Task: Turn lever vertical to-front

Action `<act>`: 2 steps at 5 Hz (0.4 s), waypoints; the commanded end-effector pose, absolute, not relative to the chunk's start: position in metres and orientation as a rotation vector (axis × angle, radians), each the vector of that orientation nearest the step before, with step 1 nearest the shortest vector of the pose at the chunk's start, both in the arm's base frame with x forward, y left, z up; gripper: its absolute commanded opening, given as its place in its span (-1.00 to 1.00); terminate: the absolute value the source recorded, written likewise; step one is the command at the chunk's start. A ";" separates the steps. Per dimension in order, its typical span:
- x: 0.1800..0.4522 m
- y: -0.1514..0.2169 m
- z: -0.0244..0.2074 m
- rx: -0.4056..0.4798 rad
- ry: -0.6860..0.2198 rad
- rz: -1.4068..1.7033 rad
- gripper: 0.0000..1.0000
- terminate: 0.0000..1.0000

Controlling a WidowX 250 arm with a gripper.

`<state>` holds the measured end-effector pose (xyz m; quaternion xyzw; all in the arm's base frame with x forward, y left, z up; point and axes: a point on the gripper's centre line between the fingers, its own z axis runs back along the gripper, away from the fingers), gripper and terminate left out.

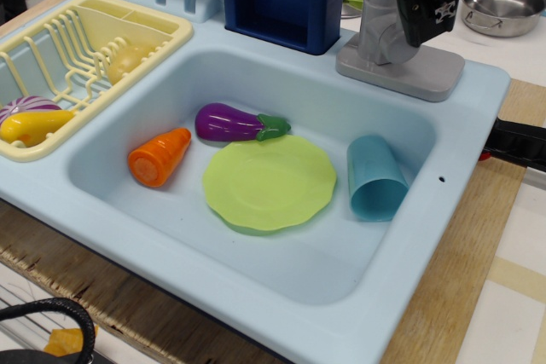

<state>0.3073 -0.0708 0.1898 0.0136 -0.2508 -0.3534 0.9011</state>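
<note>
Upper right of the frame: the tool [424,8] hangs against the lever [381,30]. Its opening is wide. A glancing push could slip off the rounded plastic.

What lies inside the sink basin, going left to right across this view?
Orange carrot → purple eggplant → lime-green plate → blue cup lying on its side. The eggplant's green cap sits just above the plate's upper edge; the carrot and cup lie clear of the plate.

A wooden board [478,236] carries the light-blue sink unit [461,125]
</note>
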 end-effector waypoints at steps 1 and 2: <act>0.320 -0.076 0.199 0.014 -0.563 -0.723 -1.00 -1.00; 0.315 -0.075 0.197 0.011 -0.554 -0.709 -1.00 -1.00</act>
